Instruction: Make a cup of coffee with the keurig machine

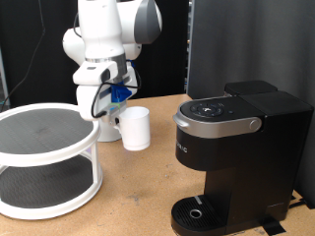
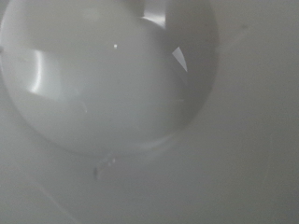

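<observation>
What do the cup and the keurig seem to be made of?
Cup: probably glazed ceramic, plain white, smooth, opaque; the wrist view's soft highlights suggest a glossy inside. Keurig: apparently matte black plastic with a grey-silver lid rim, possibly painted plastic or metal.

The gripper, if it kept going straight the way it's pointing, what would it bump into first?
Probably the cup. The wrist view, which looks along the fingers, is filled with the cup's white inside. In the exterior view the gripper is mostly hidden beside it, so depth is unclear.

A robotics lab setup: a white robot arm (image 1: 106, 44) mounted behind a wooden counter (image 1: 138, 197), black curtains (image 1: 212, 44) as backdrop, a coffee machine (image 1: 241, 157) at the counter's right edge.
</observation>
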Controlling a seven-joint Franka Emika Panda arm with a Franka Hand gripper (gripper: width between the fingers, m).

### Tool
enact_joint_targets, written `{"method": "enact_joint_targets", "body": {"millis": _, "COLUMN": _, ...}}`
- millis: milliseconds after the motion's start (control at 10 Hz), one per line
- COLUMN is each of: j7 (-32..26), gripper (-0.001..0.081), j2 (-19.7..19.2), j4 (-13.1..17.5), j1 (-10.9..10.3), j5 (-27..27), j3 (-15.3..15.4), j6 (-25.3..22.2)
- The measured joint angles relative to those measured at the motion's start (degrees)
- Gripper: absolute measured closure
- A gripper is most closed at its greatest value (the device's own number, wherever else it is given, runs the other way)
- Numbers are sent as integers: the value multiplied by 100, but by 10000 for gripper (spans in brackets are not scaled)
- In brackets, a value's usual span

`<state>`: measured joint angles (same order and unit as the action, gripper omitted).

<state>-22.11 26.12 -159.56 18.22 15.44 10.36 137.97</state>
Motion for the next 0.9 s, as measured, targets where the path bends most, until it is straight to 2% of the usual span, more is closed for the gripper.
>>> {"method": "enact_joint_targets", "body": {"millis": 400, "j7": -4, "gripper": 734, "j2": 285, "j4": 23, "j1": 0, "j5": 15, "j3": -50, "j6": -293}}
{"method": "enact_joint_targets", "body": {"millis": 900, "j7": -3, "gripper": 734, "j2": 329, "j4": 23, "j1": 3, "j5": 15, "j3": -64, "j6": -291}}
